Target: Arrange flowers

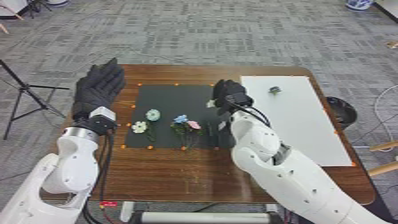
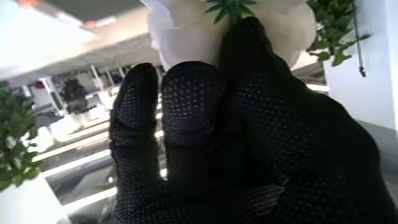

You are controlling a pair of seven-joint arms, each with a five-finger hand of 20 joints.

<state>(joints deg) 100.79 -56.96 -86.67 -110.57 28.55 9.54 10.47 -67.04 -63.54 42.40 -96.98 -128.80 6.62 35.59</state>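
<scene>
My right hand (image 1: 229, 92) is over the dark mat's right edge in the head view. In the right wrist view, this hand (image 2: 258, 115) has its fingers curled, with a fingertip against the green base of a white flower (image 2: 182, 37). On the dark mat (image 1: 164, 95) lie a pale blue-green flower (image 1: 153, 115), a white flower (image 1: 139, 127), a blue flower (image 1: 180, 119) and a pink flower (image 1: 194, 124), with green stems. A small dark flower or sprig (image 1: 274, 90) lies on the white sheet (image 1: 306, 130). My left hand (image 1: 99, 85) is open at the table's left edge.
Around the mat is the brown wooden table (image 1: 160, 175). A dark round object (image 1: 340, 113) stands beyond the table's right edge, and a black tripod (image 1: 27, 87) stands on the floor at the left. Green leaves (image 2: 336, 30) show beside the held flower in the right wrist view.
</scene>
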